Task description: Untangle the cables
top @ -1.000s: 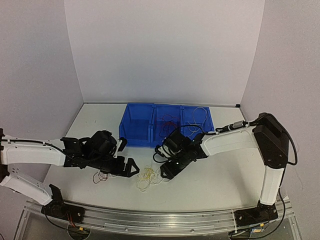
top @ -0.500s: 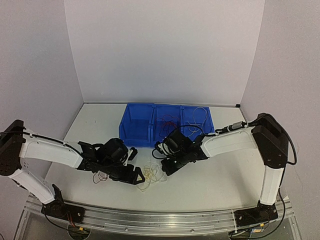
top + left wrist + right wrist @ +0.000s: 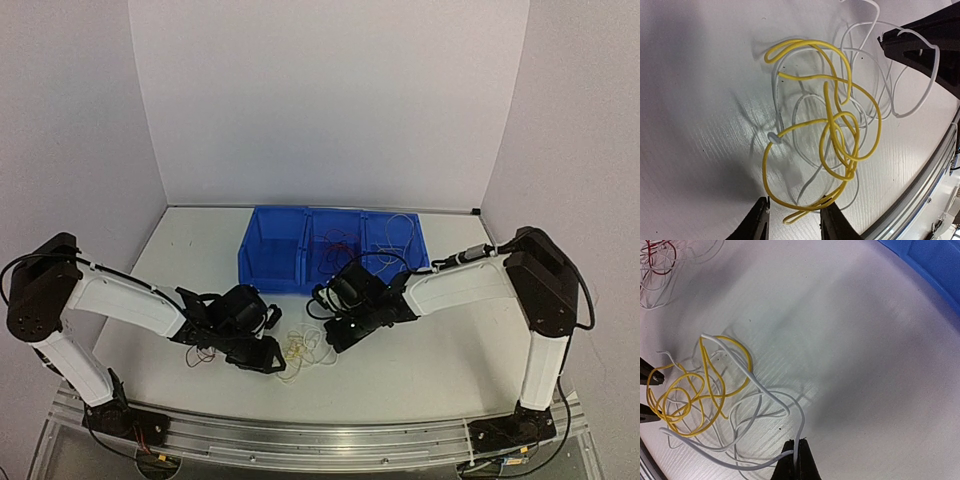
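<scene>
Cables (image 3: 298, 348): a light, limp yellow-and-white tangle midway along the bench's (image 3: 190, 250) near edge. Right pincer (image 3: 796, 462) clamped on a white strand (image 3: 803, 432); left pincer (image 3: 796, 222) parted astride a yellow loop (image 3: 810, 206). Outer loops seem the best hold; strands probably spring and slip.

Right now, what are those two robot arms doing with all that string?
Two robot arms are working on a knot of cables on the table. The right pincer is shut on a white cable. The left pincer has its jaws either side of a yellow cable, not pinching it yet.
</scene>
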You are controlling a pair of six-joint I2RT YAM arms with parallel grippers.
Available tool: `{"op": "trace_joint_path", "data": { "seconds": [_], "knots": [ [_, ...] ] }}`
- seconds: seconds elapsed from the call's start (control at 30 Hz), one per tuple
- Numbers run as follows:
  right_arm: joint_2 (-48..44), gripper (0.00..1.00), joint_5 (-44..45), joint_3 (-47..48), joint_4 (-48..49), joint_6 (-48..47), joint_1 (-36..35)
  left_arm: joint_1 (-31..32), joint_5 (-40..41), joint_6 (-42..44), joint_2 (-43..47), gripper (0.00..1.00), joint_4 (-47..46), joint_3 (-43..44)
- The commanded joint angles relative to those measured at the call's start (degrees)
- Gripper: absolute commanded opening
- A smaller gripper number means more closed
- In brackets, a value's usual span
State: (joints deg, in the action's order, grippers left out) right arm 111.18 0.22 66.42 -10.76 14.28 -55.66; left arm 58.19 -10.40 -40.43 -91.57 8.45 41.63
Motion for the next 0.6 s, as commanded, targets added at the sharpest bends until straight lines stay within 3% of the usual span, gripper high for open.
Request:
{"op": "trace_joint_path", "data": {
  "seconds": [0.0, 0.23, 0.57],
  "knots": [
    [-2.8, 0.00, 1.6, -0.6, 0.6, 0.9, -0.1, 0.3, 1.1, -0.4, 0.8, 0.28, -1.2, 1.5],
    [-3.1, 0.00, 2.8, -0.8, 0.1, 0.9, -0.1, 0.3, 1.8, -1.0, 1.9, 0.08, -1.5, 0.5],
    [-3.7, 0.00, 3.3, -0.9, -0.6, 1.6, -0.2, 0.3, 3.6, -1.7, -0.4, 0.00, -2.5, 1.9]
  ]
}}
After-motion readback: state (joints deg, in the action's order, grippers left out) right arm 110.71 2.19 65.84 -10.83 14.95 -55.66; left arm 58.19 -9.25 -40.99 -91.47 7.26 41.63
